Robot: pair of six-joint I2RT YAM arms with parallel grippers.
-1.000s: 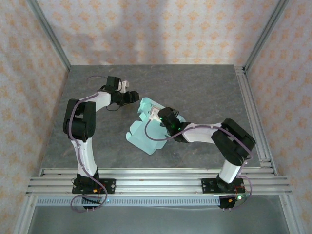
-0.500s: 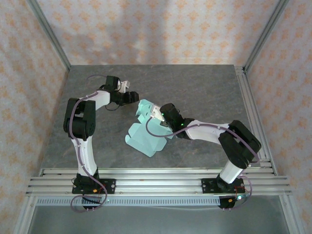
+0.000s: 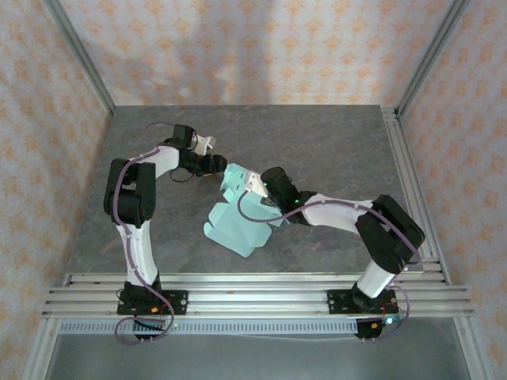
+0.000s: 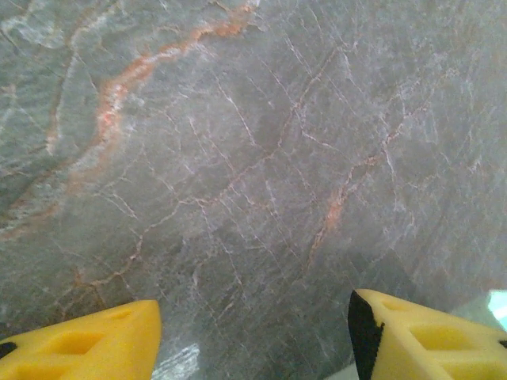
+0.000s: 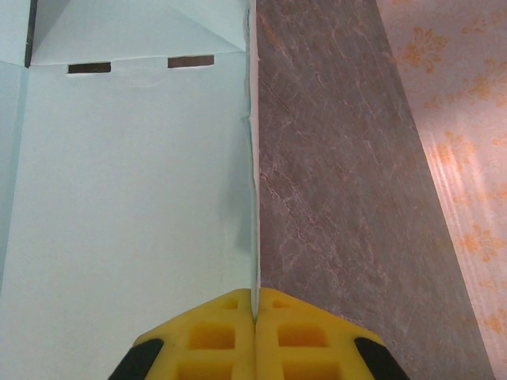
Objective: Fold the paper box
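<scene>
paper box: lying partly unfolded on the bench, near its middle, between the 2 hands.
right hand: pressing its fingers together on the thin edge of a box panel, pinching it.
left hand: hanging spread wide over bare bench, just beside the box's far-left corner, gripping nothing.

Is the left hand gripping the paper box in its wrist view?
No, the left hand has its yellow fingers apart over the grey table, nothing between them.
</scene>
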